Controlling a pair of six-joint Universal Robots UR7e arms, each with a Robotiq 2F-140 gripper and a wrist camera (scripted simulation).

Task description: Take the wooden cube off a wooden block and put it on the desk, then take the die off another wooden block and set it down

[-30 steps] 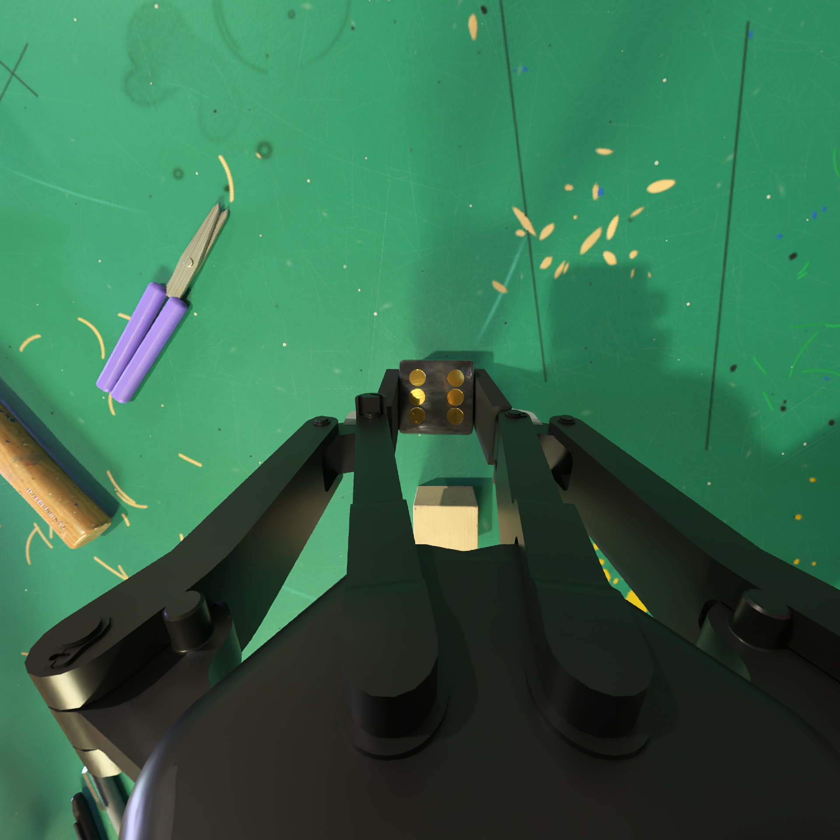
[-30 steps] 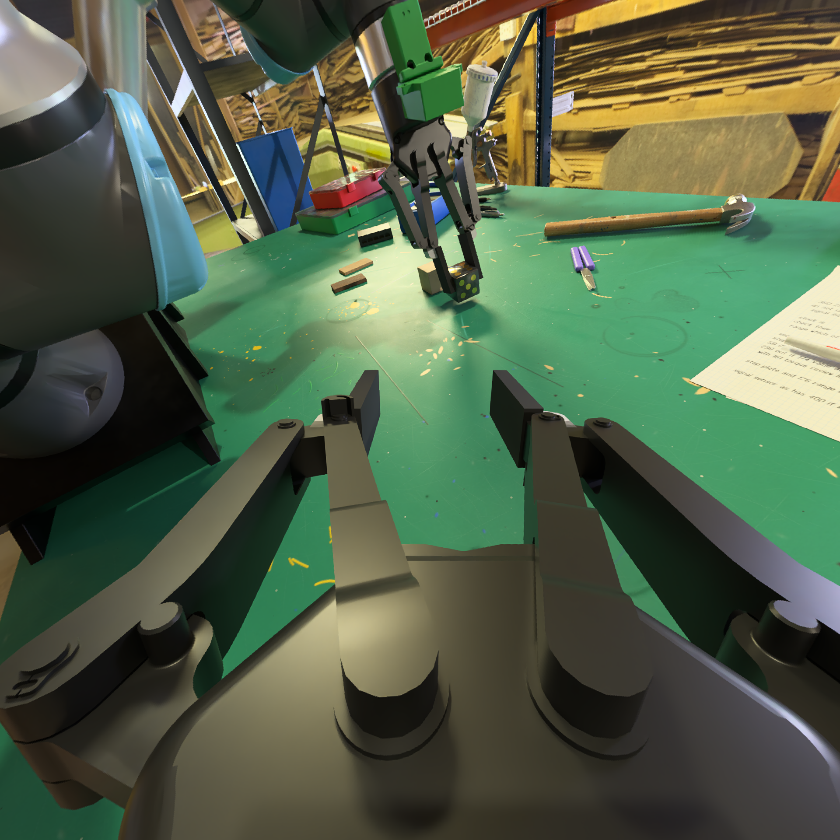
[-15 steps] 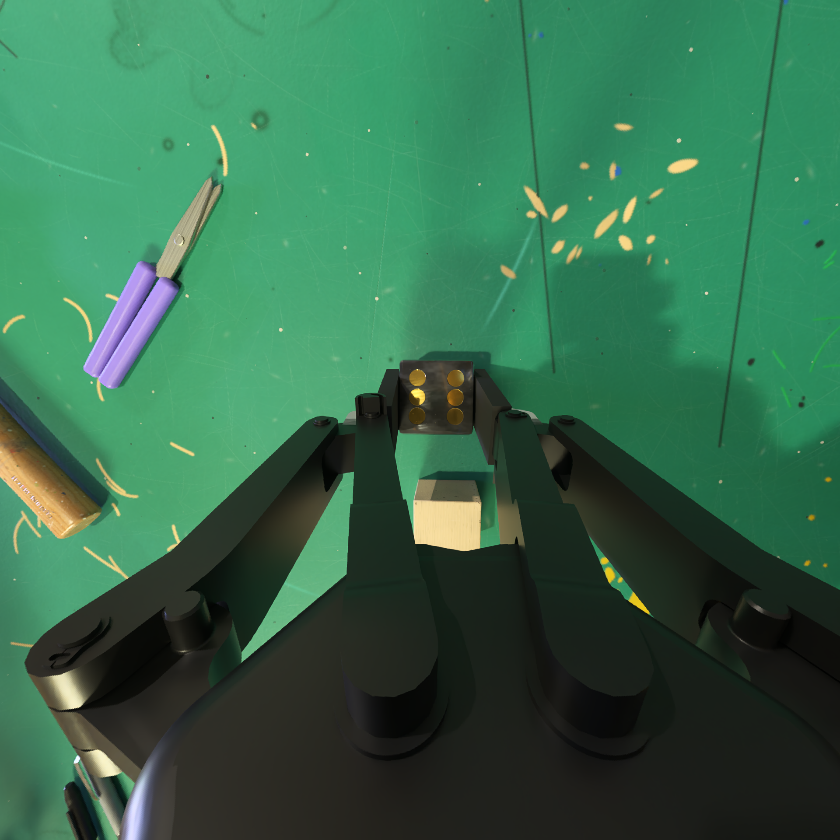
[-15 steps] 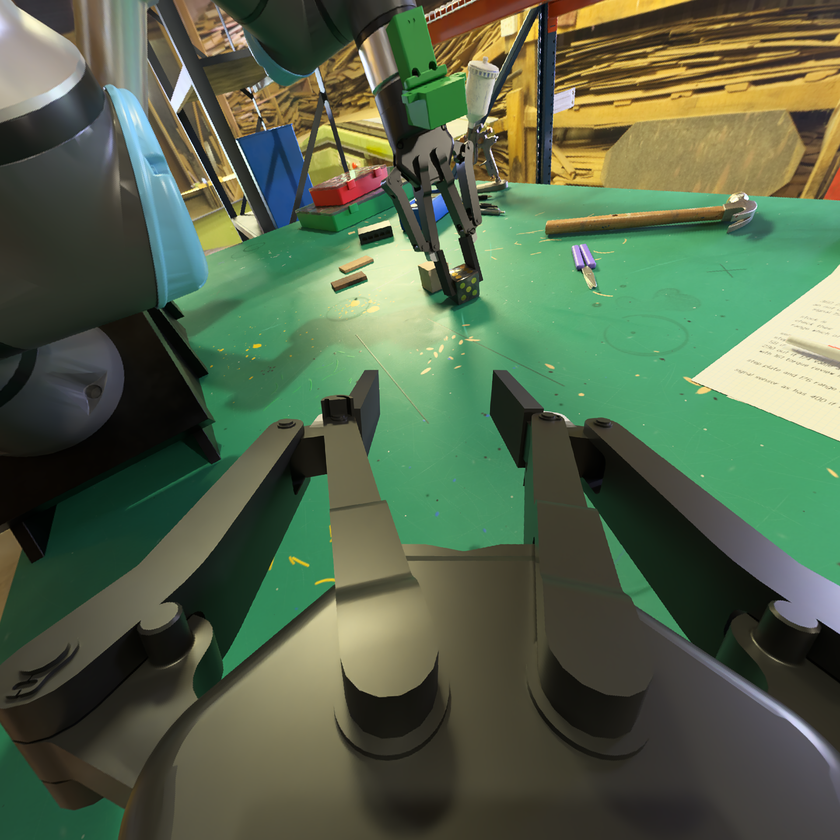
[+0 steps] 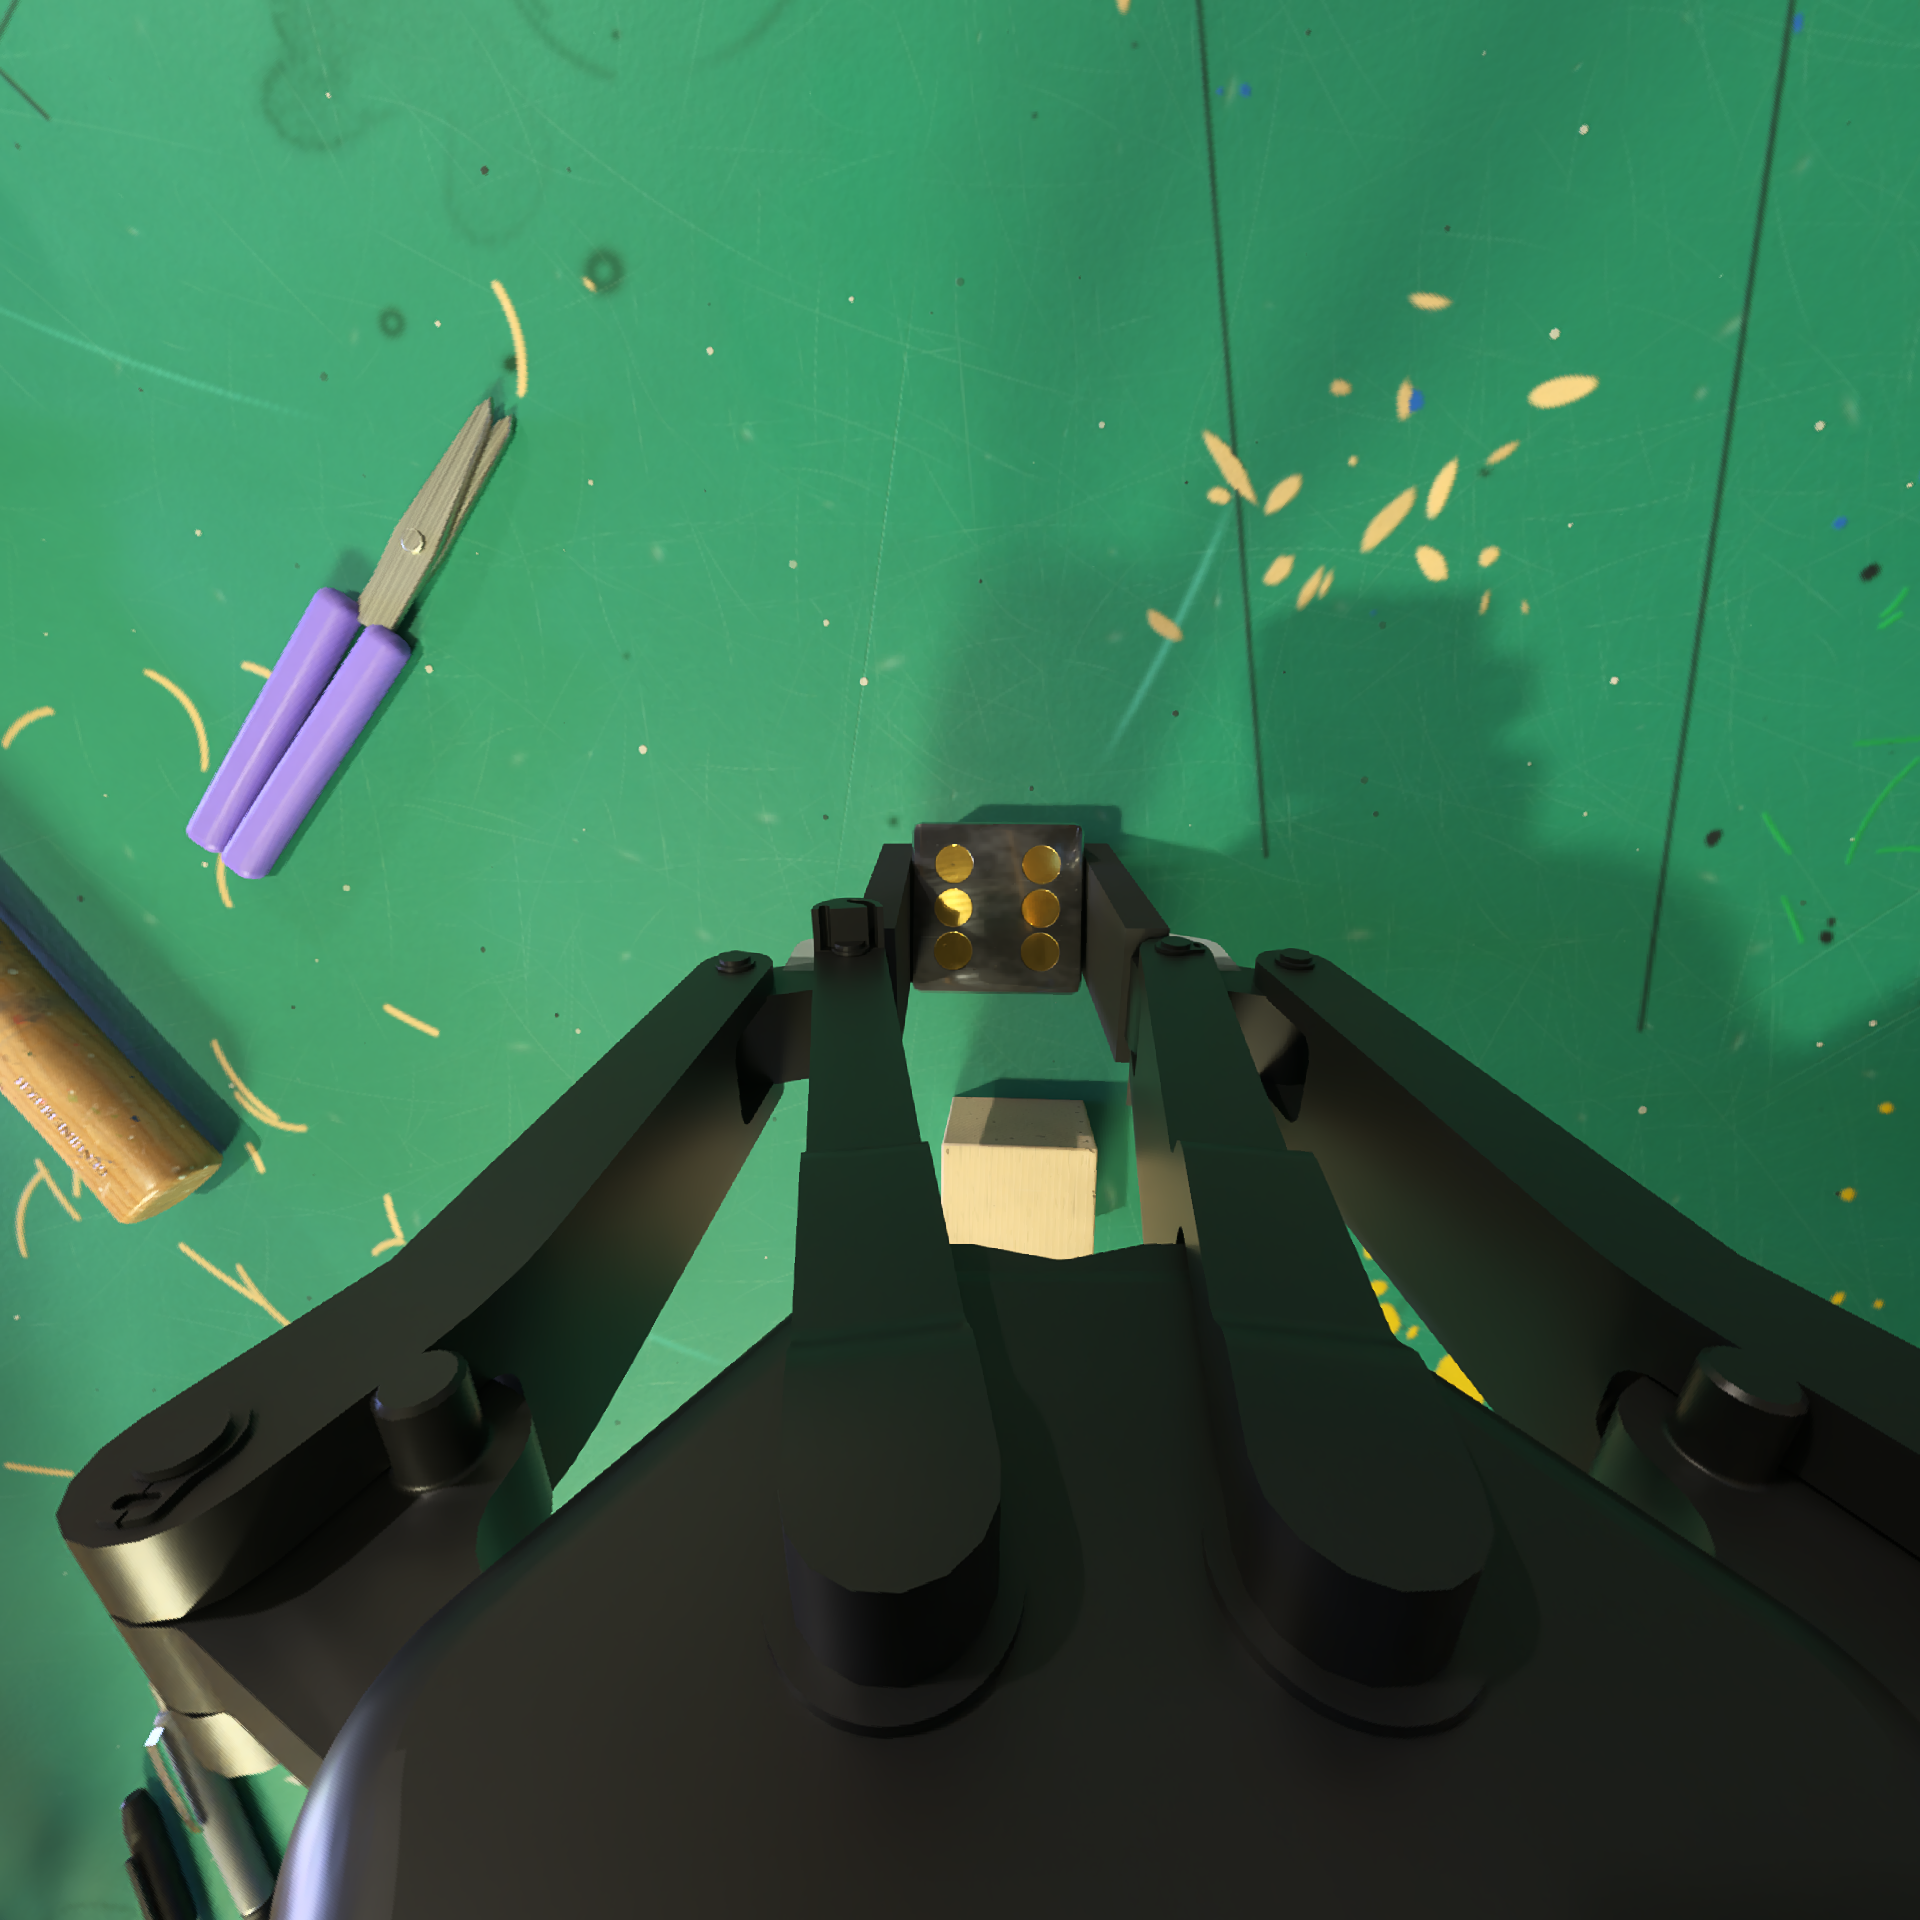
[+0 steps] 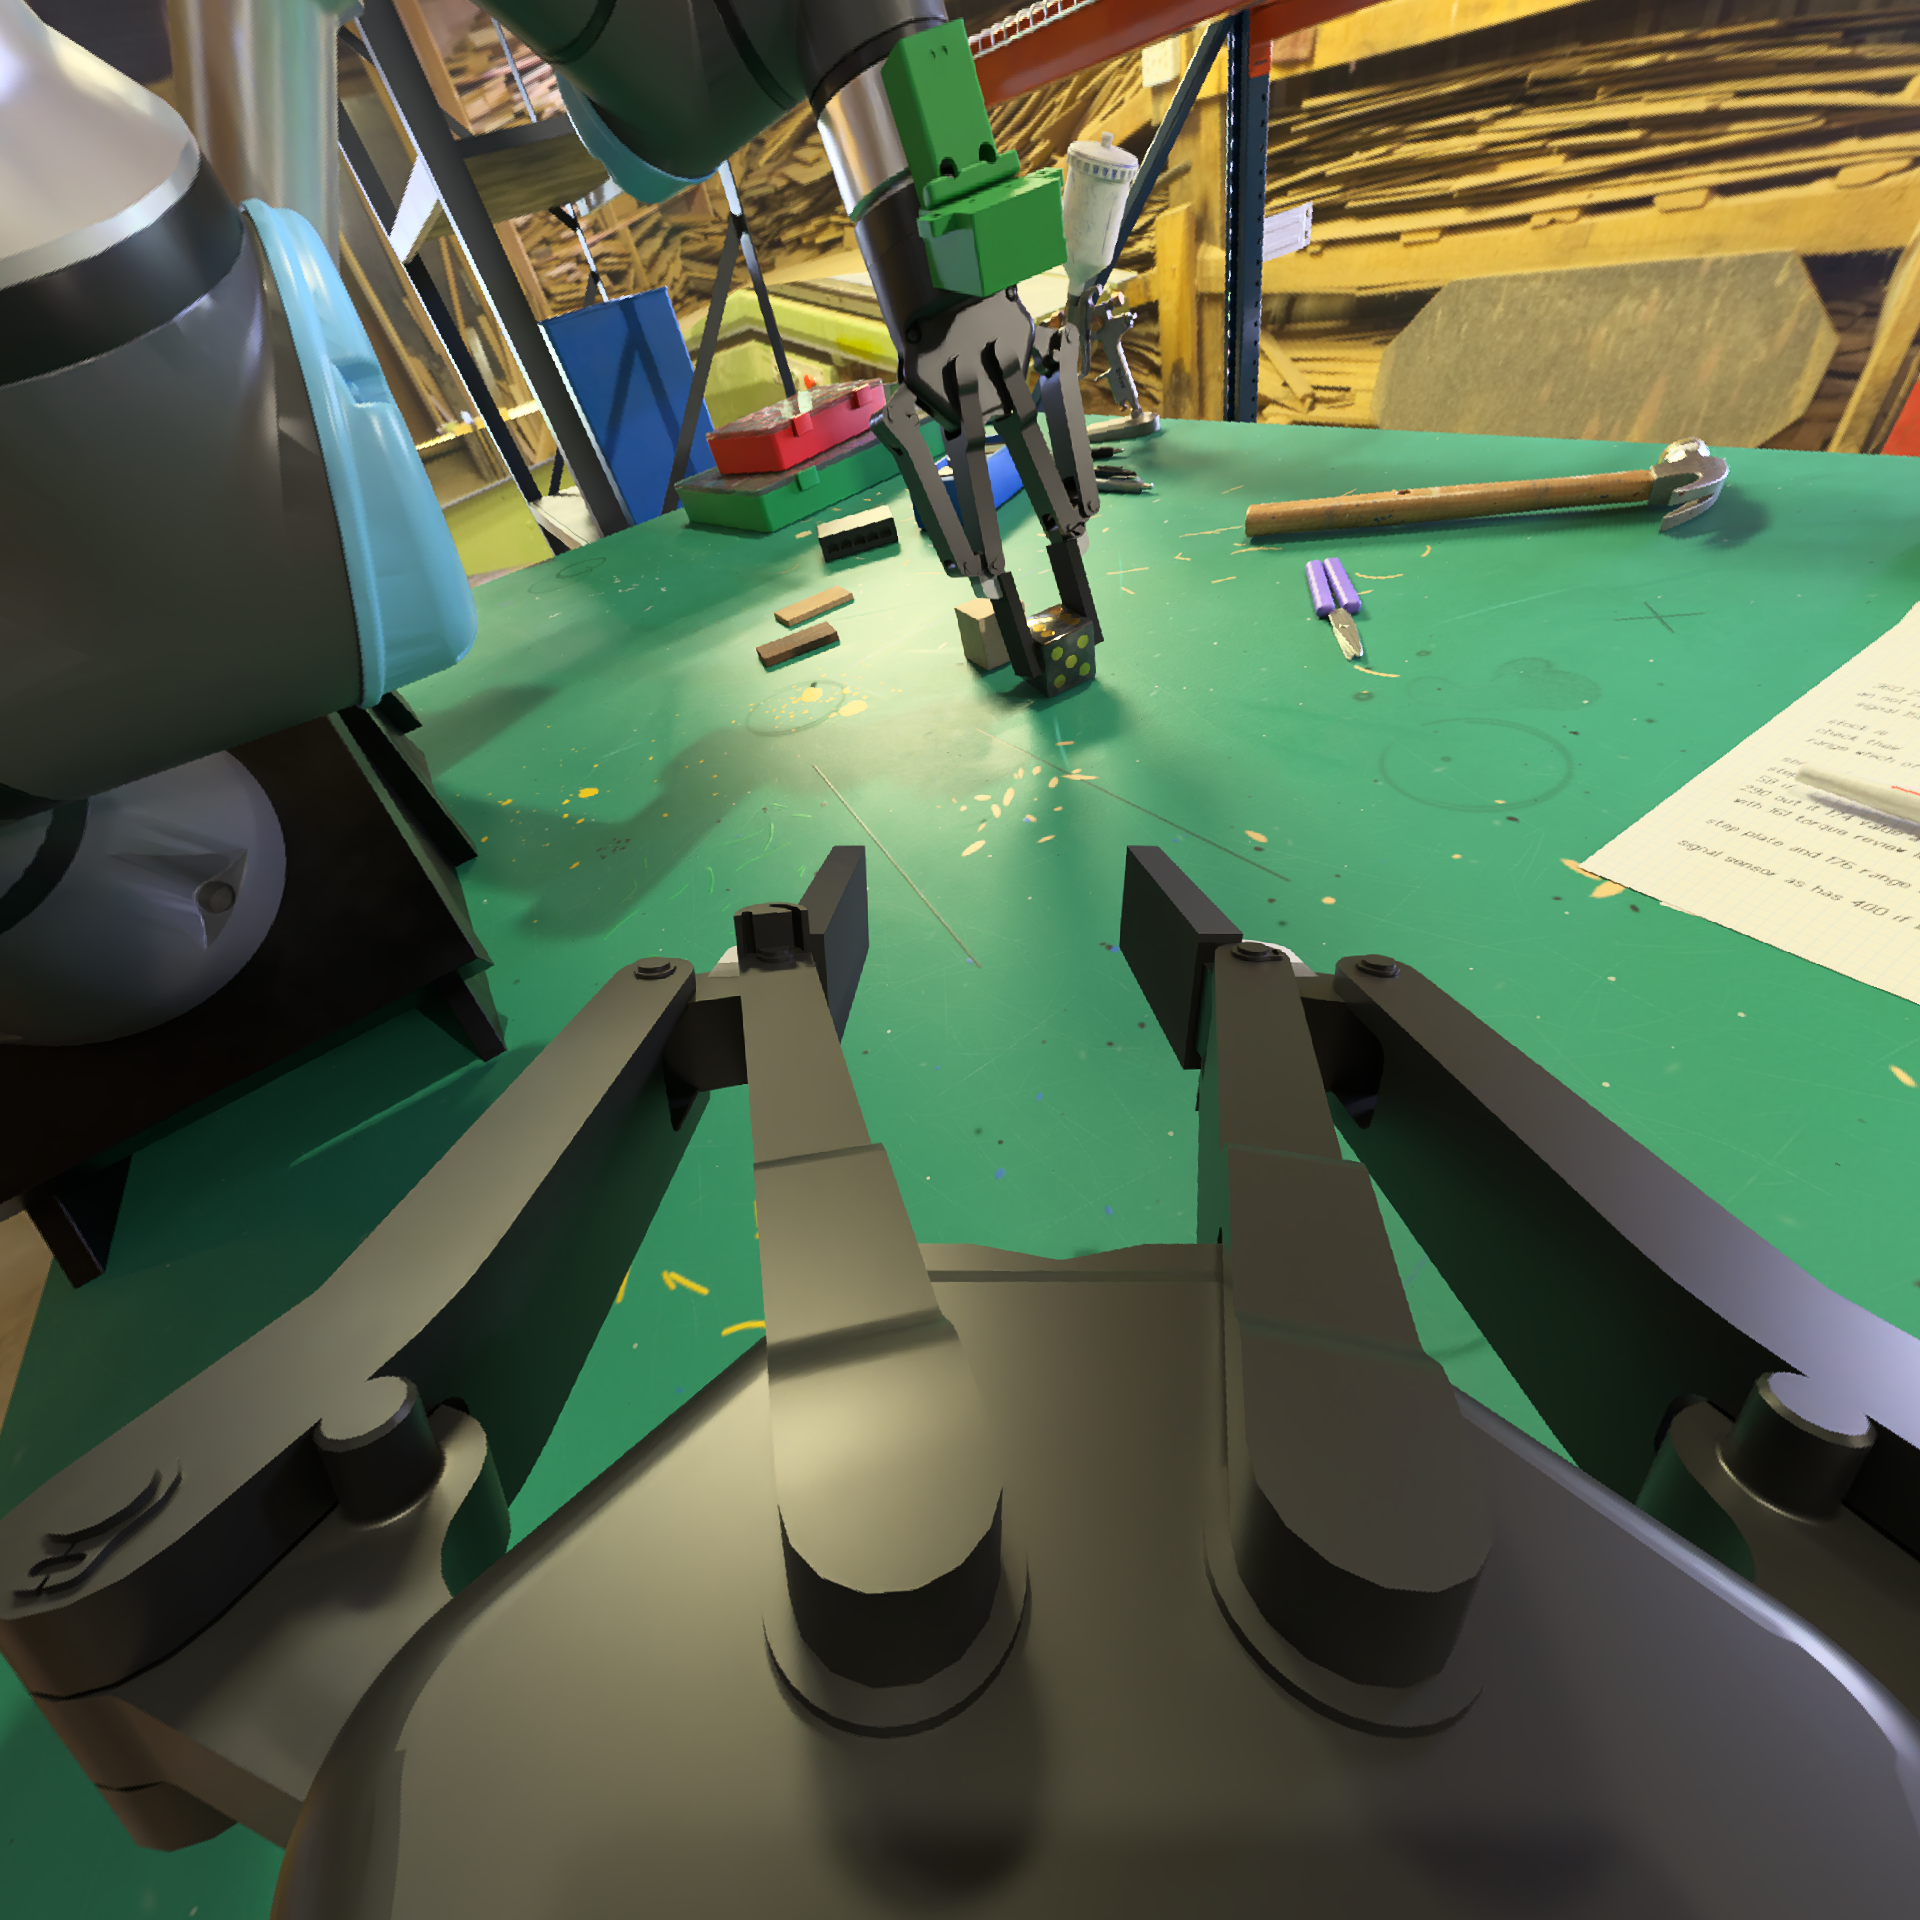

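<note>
My left gripper (image 5: 995, 914) is shut on the dark die with gold pips (image 5: 997, 906), one pad on each side. In the right wrist view the die (image 6: 1070, 657) hangs at or just above the green desk (image 6: 1195, 1039); I cannot tell if it touches. The pale wooden cube (image 5: 1018, 1184) rests on the desk right behind the die, and it also shows in the right wrist view (image 6: 977, 632). Two flat brown wooden blocks (image 6: 814, 606) (image 6: 797, 647) lie bare to the left of it. My right gripper (image 6: 992, 914) is open and empty, low over the near desk.
Purple-handled scissors (image 5: 301, 717) and a hammer handle (image 5: 83, 1101) lie left of the die. The right wrist view shows the hammer (image 6: 1475, 494), a sheet of paper (image 6: 1818, 810), a black block (image 6: 857, 535), red and green boxes (image 6: 800, 436) and a spray gun (image 6: 1101, 260).
My left gripper has shifted slightly over the desk with the die still held, ending a little lower. My right gripper has not moved.
</note>
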